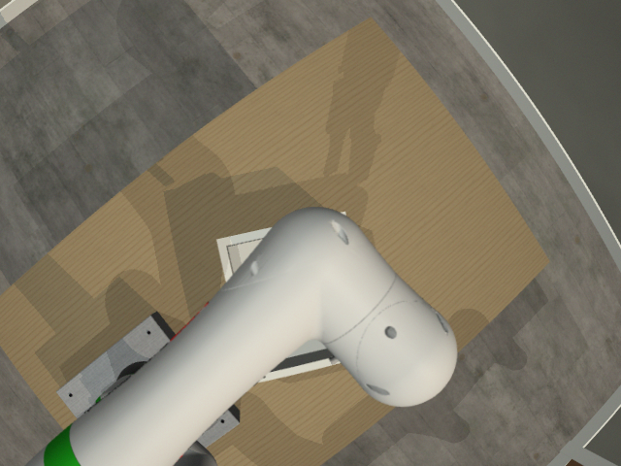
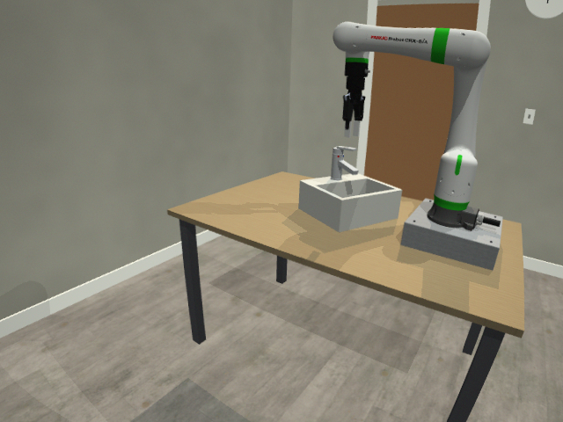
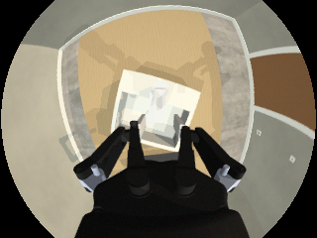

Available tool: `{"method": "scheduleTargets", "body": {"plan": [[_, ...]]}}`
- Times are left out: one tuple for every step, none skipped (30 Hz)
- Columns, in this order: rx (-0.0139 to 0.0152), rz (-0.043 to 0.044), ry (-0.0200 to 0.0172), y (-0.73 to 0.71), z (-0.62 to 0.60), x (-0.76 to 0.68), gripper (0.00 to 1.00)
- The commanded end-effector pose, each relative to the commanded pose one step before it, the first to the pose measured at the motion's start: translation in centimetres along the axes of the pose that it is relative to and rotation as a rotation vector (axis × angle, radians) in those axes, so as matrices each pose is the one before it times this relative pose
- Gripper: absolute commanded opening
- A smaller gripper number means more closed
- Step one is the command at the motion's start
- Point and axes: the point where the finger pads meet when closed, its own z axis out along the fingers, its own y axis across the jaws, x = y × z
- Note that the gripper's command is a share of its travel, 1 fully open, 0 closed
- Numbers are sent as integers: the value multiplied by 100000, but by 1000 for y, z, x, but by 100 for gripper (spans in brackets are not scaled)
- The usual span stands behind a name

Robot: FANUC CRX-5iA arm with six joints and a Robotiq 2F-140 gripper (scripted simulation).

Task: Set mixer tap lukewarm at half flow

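Note:
A chrome mixer tap (image 2: 339, 163) stands at the back rim of a white square basin (image 2: 350, 200) on the wooden table. Its lever (image 2: 345, 148) lies low, about level, pointing out over the spout (image 2: 349, 169). A red dot (image 2: 339, 156) shows on the tap body. My gripper (image 2: 350, 131) hangs straight above the tap with a clear gap to the lever. Its fingers are partly open with nothing between them. In the wrist view the gripper (image 3: 160, 134) frames the basin (image 3: 158, 111) and tap (image 3: 158, 95) far below. In the overhead view the arm hides the tap; only basin corners (image 1: 235, 252) show.
The robot's grey base block (image 2: 452, 236) sits on the table right of the basin. A brown door (image 2: 409, 104) stands behind the arm. The table edge (image 2: 273, 251) runs in front of the basin.

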Motion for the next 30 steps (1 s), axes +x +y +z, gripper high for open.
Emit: {"method": "scheduleTargets", "body": {"plan": [[-4, 0, 54, -2, 462, 15, 39], [0, 0, 0, 0, 168, 0, 39], [0, 0, 0, 0, 171, 1, 39], [0, 0, 0, 0, 171, 1, 39], [0, 0, 0, 0, 170, 0, 39], [0, 0, 0, 0, 171, 1, 39], [0, 0, 0, 0, 168, 1, 39], [0, 0, 0, 0, 166, 0, 39], [0, 0, 0, 0, 164, 1, 39], [0, 0, 0, 0, 0, 0, 39], [0, 0, 0, 0, 0, 0, 39], [0, 0, 0, 0, 159, 1, 39], [0, 0, 0, 0, 154, 0, 39], [0, 0, 0, 0, 150, 1, 39], [0, 0, 0, 0, 144, 1, 39], [0, 0, 0, 0, 137, 0, 39], [0, 0, 0, 0, 130, 0, 39], [0, 0, 0, 0, 123, 1, 39], [0, 0, 0, 0, 114, 0, 39], [0, 0, 0, 0, 106, 0, 39], [0, 0, 0, 0, 97, 0, 39], [0, 0, 0, 0, 88, 1, 39], [0, 0, 0, 0, 79, 0, 39], [0, 0, 0, 0, 70, 0, 39], [0, 0, 0, 0, 61, 0, 39], [0, 0, 0, 0, 52, 0, 39], [0, 0, 0, 0, 0, 0, 39], [0, 0, 0, 0, 0, 0, 39], [0, 0, 0, 0, 43, 0, 39], [0, 0, 0, 0, 35, 0, 39]]}}
